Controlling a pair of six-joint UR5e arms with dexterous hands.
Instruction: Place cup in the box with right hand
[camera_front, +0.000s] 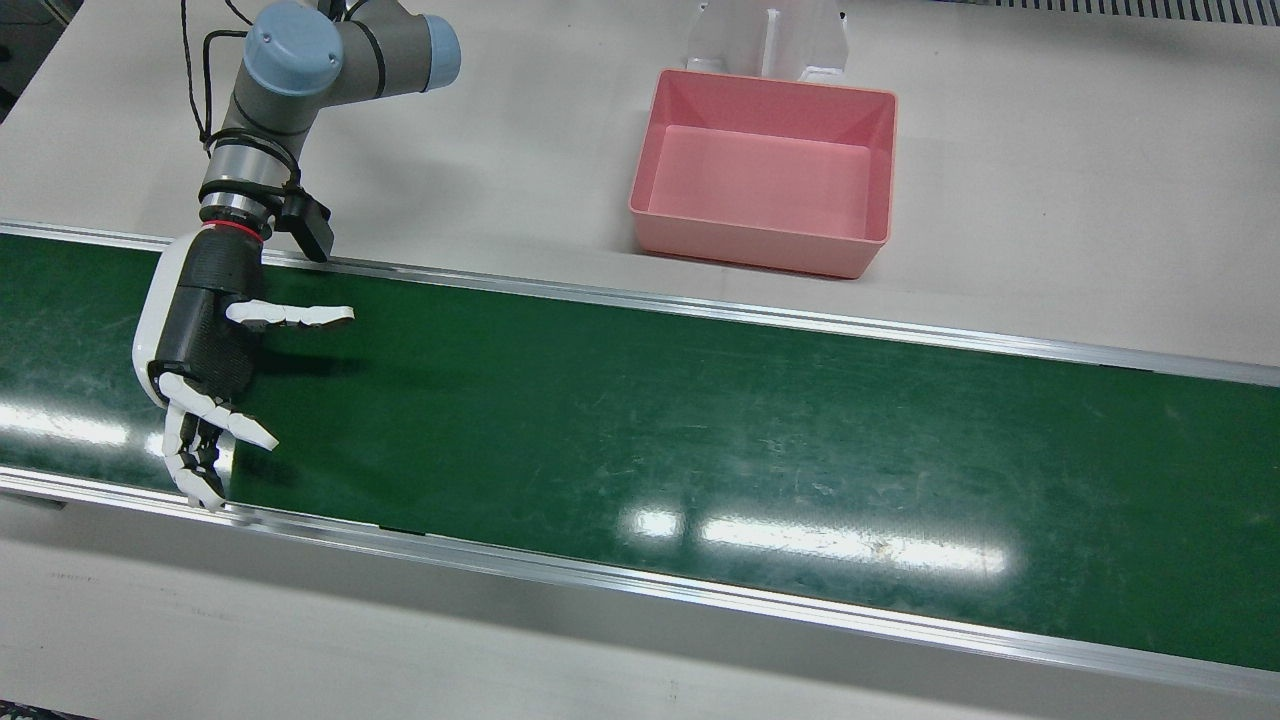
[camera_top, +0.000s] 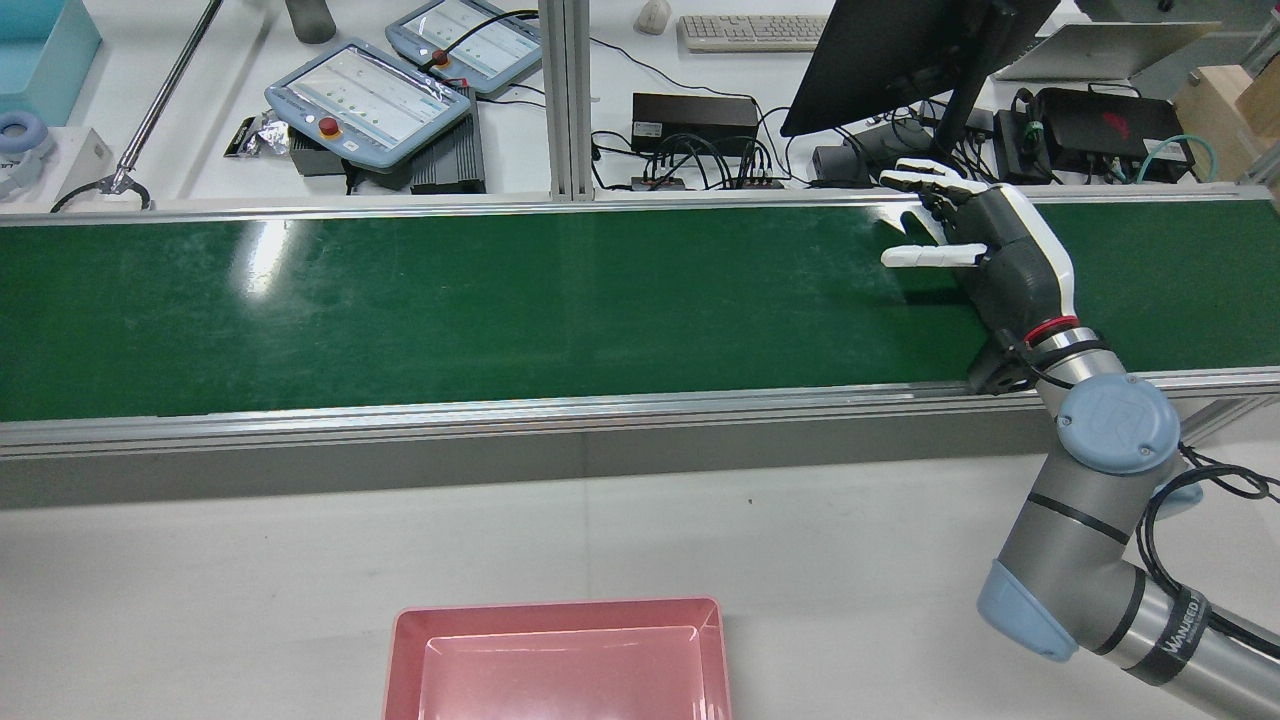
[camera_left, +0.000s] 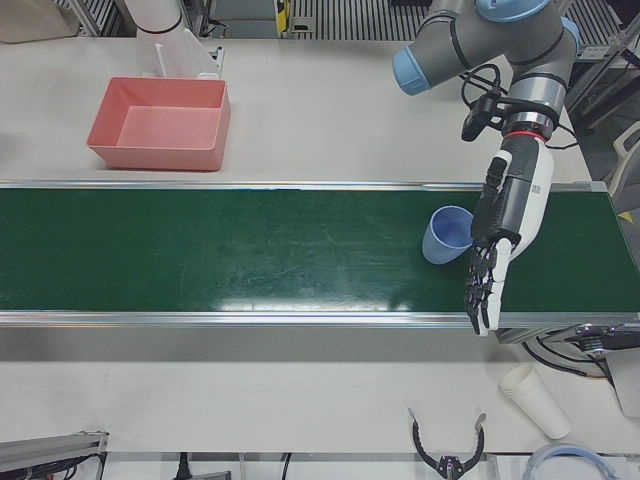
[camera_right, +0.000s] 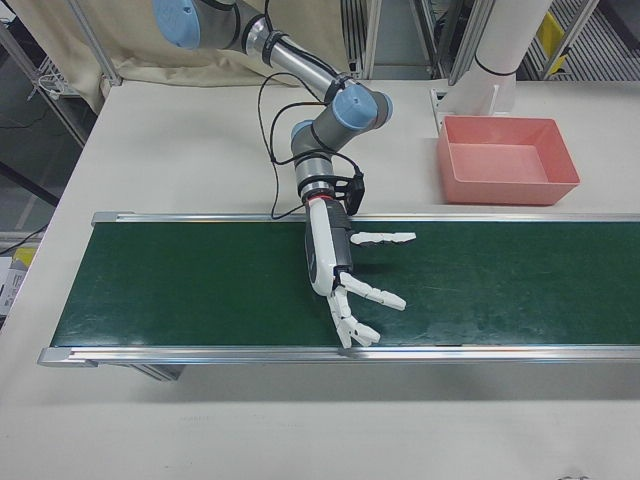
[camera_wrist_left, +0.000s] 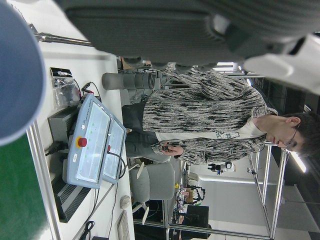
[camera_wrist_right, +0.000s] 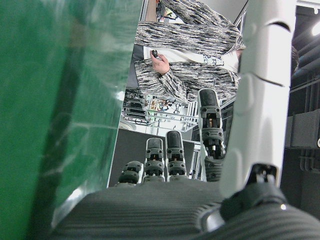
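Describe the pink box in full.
The pink box is a rectangular open-topped tub that looks like smooth plastic, with sloping walls, a thin rim and a flat floor. It is empty. It stands upright on the pale table, on the robot's side of the green belt and clear of the belt's edge rail. A white stand rises right behind it; whether they touch cannot be told. Neither hand is near it.

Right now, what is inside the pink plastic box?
Nothing. The pink rectangular plastic box is empty. The front view shows its whole bare floor, and nothing covers any part of the inside.
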